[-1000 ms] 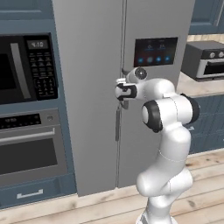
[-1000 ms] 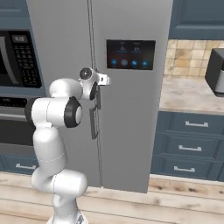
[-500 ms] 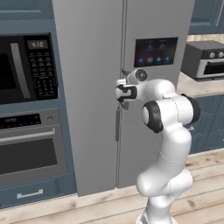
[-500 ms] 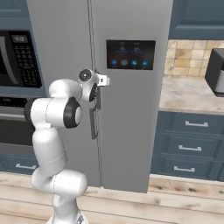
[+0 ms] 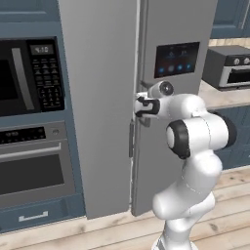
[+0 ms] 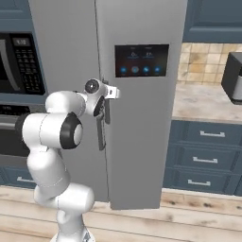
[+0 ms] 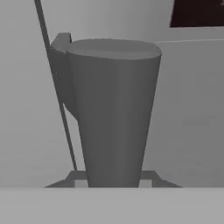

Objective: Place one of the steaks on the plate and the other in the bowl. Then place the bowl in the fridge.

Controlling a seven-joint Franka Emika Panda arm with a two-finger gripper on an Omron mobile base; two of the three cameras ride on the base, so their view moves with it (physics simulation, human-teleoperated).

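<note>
The tall grey fridge (image 5: 97,97) (image 6: 142,142) stands straight ahead, and its right door looks barely ajar along the centre seam. My gripper (image 5: 141,106) (image 6: 105,100) (image 7: 113,179) is at chest height on that seam, shut on the right door's vertical handle (image 7: 113,109) (image 6: 100,137). In the hand view the grey handle rises between my two fingertips (image 7: 72,178). The steaks, the plate and the bowl are out of view.
A black microwave (image 5: 29,78) and a built-in oven (image 5: 34,166) stand left of the fridge. To the right are a stone counter (image 6: 203,101) with a toaster oven (image 5: 229,66) and blue drawers (image 6: 203,156). Wooden floor lies below.
The jaws have gone from wide open to shut on the fridge door handle. The arm has drawn back a little.
</note>
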